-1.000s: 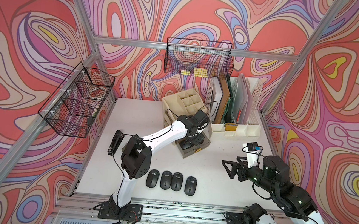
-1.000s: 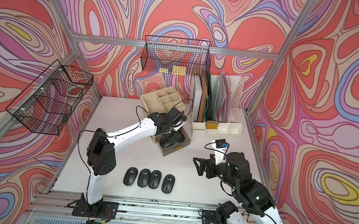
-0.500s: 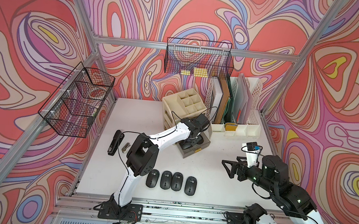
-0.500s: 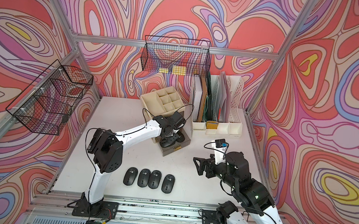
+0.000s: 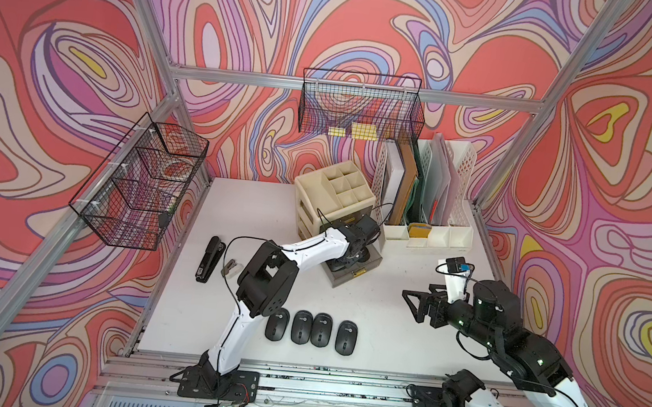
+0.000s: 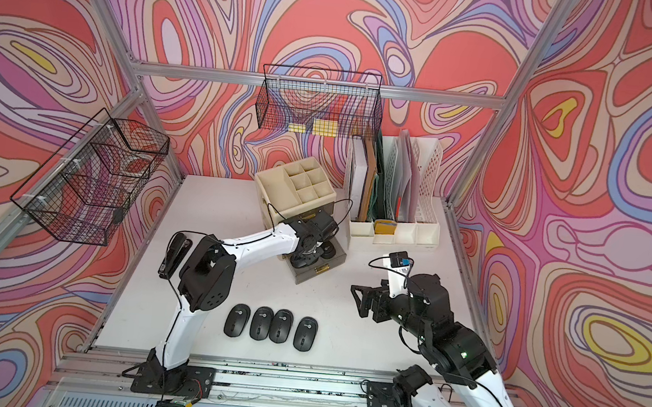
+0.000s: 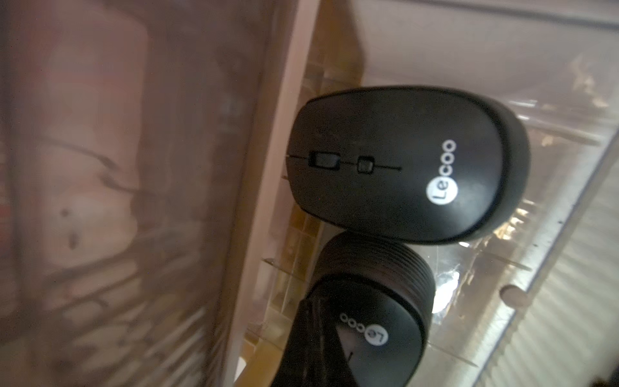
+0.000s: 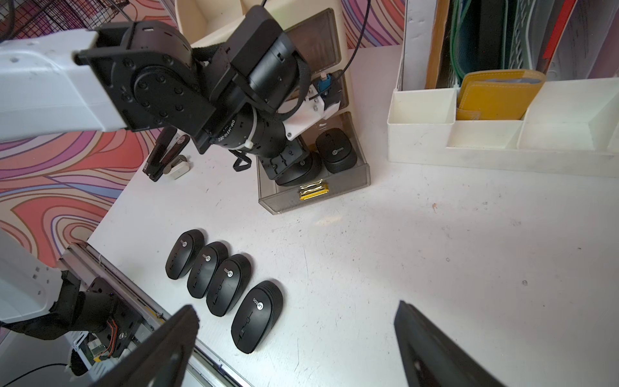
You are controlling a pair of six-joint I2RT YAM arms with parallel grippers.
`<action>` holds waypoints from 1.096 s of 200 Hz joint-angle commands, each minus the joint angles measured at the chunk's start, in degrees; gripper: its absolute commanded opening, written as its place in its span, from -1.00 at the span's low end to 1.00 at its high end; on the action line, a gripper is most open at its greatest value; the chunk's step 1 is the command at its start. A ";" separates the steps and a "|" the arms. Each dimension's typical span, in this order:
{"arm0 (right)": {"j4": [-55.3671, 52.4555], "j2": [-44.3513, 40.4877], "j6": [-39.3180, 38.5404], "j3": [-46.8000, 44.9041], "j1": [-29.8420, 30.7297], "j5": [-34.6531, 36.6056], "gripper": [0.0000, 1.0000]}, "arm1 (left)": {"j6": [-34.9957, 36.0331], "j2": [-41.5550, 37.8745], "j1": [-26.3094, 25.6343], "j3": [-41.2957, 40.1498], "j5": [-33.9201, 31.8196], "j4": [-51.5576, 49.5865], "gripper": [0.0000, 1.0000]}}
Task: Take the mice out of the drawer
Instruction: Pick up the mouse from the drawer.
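Left gripper [image 8: 285, 166] is shut over one Lecoo mouse [image 7: 378, 338] in the pulled-out drawer [image 8: 351, 191] — a second mouse [image 7: 402, 164] is lying alongside; four mice [image 8: 228, 284] are sitting in a row on the table [image 8: 435, 251]; right gripper [image 5: 412, 306] is hanging spread wide, empty.

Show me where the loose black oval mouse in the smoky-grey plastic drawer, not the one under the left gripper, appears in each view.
In both top views: loose black oval mouse in the smoky-grey plastic drawer, beside the left gripper.
Left wrist: the whole mouse, logo showing.
Right wrist: behind the small gold handle, at.
Shared landmark: the drawer.
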 commanded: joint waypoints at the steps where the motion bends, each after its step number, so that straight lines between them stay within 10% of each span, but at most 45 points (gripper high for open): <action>1: 0.73 0.44 -0.32 -0.63 0.34 0.35 0.91 | 0.46 0.96 -0.22 -1.78 -4.25 3.06 -1.00; 151: 0.80 1.07 -0.32 -0.65 0.34 0.51 0.89 | -1.69 -3.40 -0.21 -0.89 1.62 -2.85 -1.00; 219: 0.85 0.83 -0.42 -0.71 0.34 0.08 0.89 | 6.62 -6.24 0.00 2.06 10.17 -8.45 -0.31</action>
